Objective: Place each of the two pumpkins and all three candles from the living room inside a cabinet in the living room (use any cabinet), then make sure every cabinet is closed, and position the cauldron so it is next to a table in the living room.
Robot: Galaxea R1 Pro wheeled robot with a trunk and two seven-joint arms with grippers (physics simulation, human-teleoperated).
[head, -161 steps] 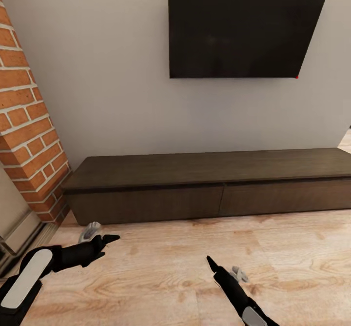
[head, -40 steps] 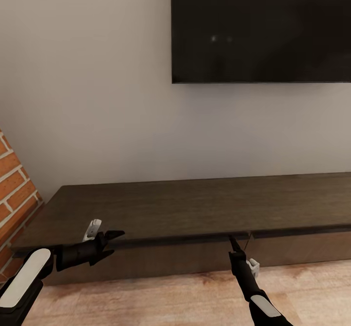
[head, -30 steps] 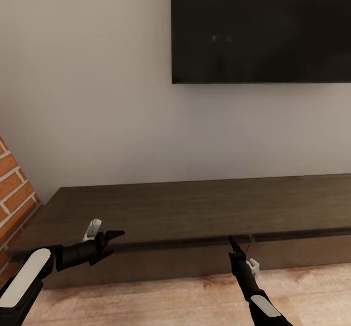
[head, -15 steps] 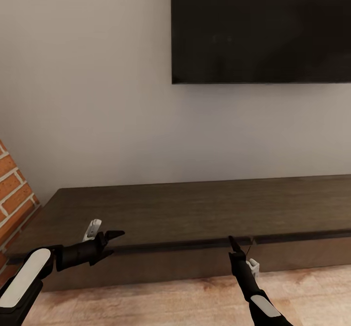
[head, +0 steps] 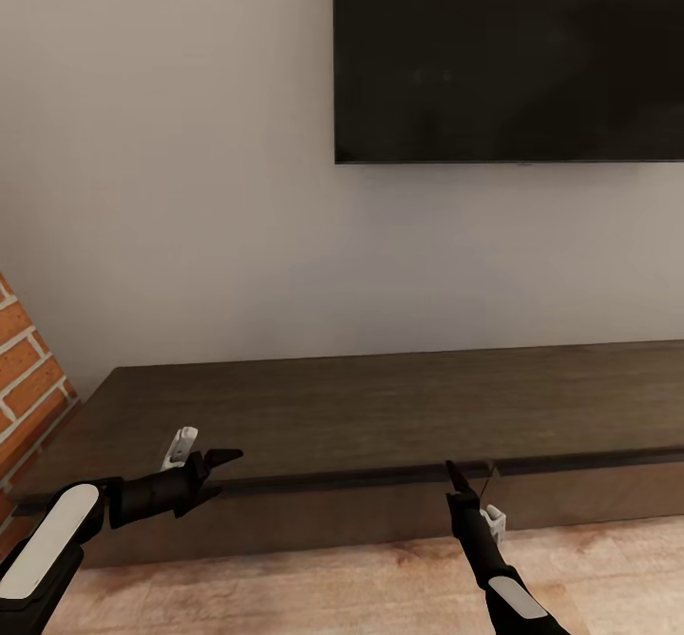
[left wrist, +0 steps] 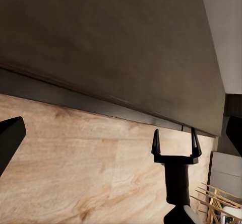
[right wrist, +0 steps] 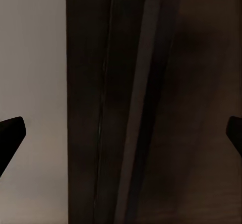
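The cabinet [head: 380, 416] sits low by the wall, drawers shut. Both the left gripper [head: 214, 464] and right gripper [head: 459, 479] are open, holding nothing. With no handles, the right fingers could slip off the front edge.

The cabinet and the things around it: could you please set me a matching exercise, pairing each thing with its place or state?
Things:
1. cabinet
2. black screen
3. brick column
4. right pincer

Places or states:
A. mounted on the wall, above the low unit
B. open, at the front edge of the dark top near the seam between the two fronts
C. at the head view's left edge, beside the end of the low unit
D. long and low against the wall, both fronts shut

Pairs: 1-D, 2-A, 3-C, 4-B
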